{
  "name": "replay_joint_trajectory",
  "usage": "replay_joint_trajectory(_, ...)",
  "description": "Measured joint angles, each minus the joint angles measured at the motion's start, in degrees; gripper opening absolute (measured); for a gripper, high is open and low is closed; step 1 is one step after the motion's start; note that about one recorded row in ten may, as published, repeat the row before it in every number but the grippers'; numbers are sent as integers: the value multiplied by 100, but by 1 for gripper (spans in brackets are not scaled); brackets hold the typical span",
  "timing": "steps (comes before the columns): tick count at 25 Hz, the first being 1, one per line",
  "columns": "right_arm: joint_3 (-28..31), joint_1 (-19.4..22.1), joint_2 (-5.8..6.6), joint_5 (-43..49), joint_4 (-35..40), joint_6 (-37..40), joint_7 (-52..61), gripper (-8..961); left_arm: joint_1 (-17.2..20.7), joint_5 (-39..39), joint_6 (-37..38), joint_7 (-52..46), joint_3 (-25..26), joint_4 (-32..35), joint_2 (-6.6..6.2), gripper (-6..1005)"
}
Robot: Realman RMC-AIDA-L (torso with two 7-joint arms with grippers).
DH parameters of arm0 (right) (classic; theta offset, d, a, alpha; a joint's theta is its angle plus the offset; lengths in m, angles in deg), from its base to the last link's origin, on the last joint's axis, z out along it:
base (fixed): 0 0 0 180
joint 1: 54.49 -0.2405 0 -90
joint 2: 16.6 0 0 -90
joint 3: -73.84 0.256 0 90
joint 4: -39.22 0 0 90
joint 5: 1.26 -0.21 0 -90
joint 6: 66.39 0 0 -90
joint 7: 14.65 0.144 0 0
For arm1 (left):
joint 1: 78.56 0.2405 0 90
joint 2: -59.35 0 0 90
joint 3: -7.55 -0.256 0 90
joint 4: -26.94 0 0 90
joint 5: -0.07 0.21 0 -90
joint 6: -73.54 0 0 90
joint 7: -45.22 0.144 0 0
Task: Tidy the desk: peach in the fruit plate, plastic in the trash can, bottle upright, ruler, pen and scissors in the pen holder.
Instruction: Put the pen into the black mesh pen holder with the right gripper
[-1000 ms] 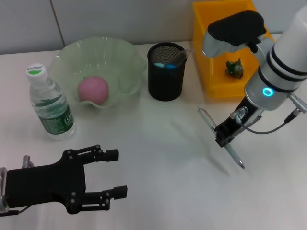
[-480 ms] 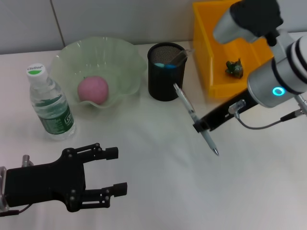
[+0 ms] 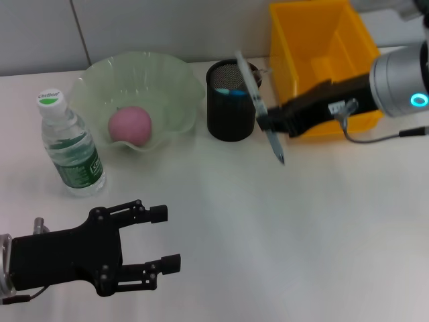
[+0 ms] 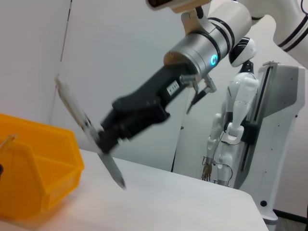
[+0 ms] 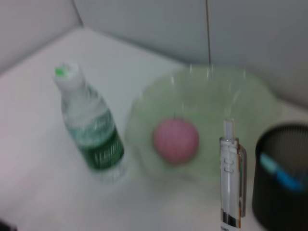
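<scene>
Pen holder (image 5: 284, 178) cut off, blurred

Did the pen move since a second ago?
Yes. The right gripper carried the pen up off the table toward the black mesh pen holder; it now hangs beside the holder's rim.

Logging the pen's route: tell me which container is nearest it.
The black mesh pen holder; the pen in the right pincer overlaps its rim, unlike the plate or yellow bin.

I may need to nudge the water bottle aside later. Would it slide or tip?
The bottle stands upright, tall on a narrow base, so a high push would probably tip it. It looks partly empty, likely light. Its round body would probably roll if it fell.
</scene>
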Motion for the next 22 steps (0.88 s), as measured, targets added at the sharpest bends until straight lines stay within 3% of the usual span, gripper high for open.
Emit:
replay_joint_trajectory(6, 128, 84, 1, -547, -262, -750, -754, 130, -8, -7, -33, 46, -1, -18, 2, 816)
replay_joint_trajectory(22, 157, -358, 5, -1144, -1382, -2382, -1981, 130, -68, -78, -138, 238, 1, -285, 19, 815)
